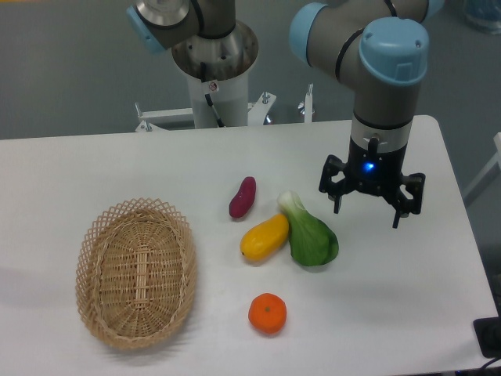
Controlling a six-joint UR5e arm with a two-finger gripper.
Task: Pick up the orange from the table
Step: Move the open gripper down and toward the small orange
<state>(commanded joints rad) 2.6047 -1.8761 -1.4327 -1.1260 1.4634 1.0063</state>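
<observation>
The orange sits on the white table near its front edge, alone, with bare tabletop all round it. It is a small, slightly flattened ball with a dimpled top and a finely pebbled, bright skin.

Just behind it lies a cluster of three other things. A yellow-orange mango, smooth and elongated, lies at a slant and touches a bok choy, whose pale stalk end points away from the front edge and whose glossy dark-green leaves bulge toward the orange. Behind the mango, close to it though whether they touch is hard to tell, lies a purple sweet potato, slim, matte and tapered at both ends. To the left, well apart from the fruit, rests an oval wicker basket of open woven lattice, with nothing visible inside.

The gripper hangs at the right side of the table, beside the bok choy's stalk end and well apart from the orange, pointing downward with a blue light glowing on its black body. Its two dark fingers are spread wide and hold nothing. The bok choy's leaves lie between it and the orange
</observation>
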